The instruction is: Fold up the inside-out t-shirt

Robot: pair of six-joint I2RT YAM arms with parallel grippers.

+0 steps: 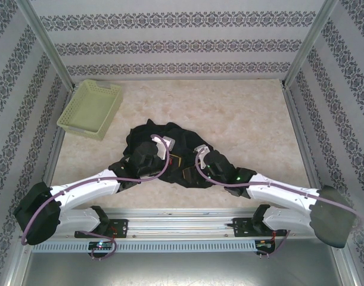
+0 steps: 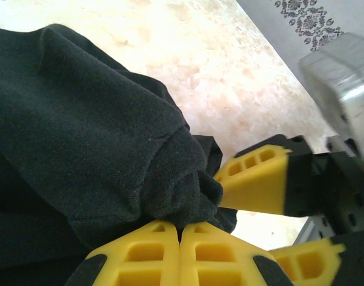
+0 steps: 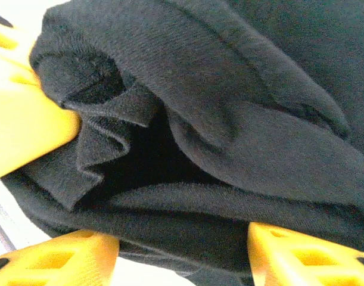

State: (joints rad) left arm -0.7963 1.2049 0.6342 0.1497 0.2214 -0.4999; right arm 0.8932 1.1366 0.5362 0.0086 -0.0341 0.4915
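Seen from above, the inside-out t-shirt (image 1: 161, 134) lies in a crumpled black heap on the pale marbled table (image 1: 247, 113), at its middle and towards the near edge. Both arms reach in from the near corners, and their wrists meet over the near side of the heap. A pale yellow-green lattice basket (image 1: 89, 109) sits at the far left corner, well apart from the shirt.

In the left wrist view, the left gripper (image 2: 180, 238) is clenched. Its two yellow fingers are pressed flush together, and a thick bunch of black cloth is gathered right at their tips, so it appears to be pinching the shirt there. Soft folds rise up and to the left of the grip. Just to the right are two more yellow fingers (image 2: 253, 185) belonging to the other arm, standing apart from each other, one of them touching the same bunch of cloth.

In the right wrist view, the right gripper (image 3: 182, 235) has its jaws spread wide – one yellow fingertip at the lower left, one at the lower right – with layered folds of the shirt lying across the gap between them. The cloth lies between and beyond the fingertips and is not squeezed. A hem or sleeve edge curls open at the upper left, resting against another yellow finger (image 3: 21, 125).
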